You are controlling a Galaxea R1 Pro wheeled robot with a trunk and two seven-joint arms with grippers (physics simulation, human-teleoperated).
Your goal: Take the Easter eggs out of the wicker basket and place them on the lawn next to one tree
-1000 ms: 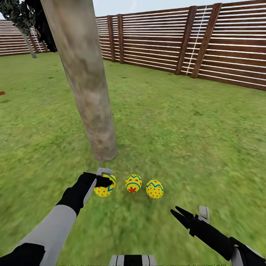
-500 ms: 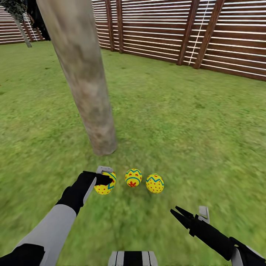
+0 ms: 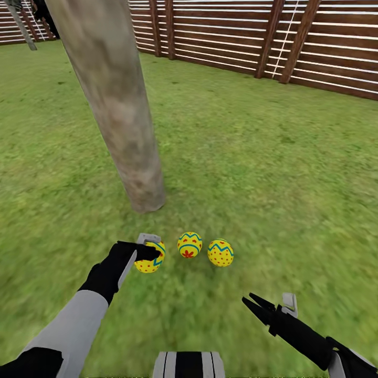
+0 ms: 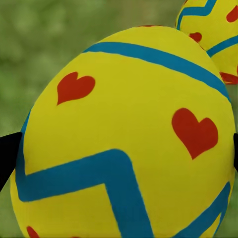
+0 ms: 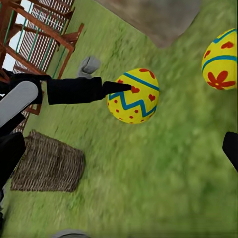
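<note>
Lawn [image 3: 273, 173] with three eggs [image 3: 189, 244], basket [image 5: 48, 168]

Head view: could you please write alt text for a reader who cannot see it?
Two yellow painted eggs lie on the lawn near the base of a thick grey-beige tree trunk. The left gripper is closed around a third egg, on the left; the right gripper hovers open, empty. A brown slatted fence stands behind.

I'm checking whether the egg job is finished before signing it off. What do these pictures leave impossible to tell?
- Inside of the tan woven wicker basket: right wrist view shows its side only.
- Whether the yellow zigzag egg in the left gripper touches the green lawn: the head view shows it from above.
- The grey-beige tree trunk: its top is cut off by the head view's edge.
</note>
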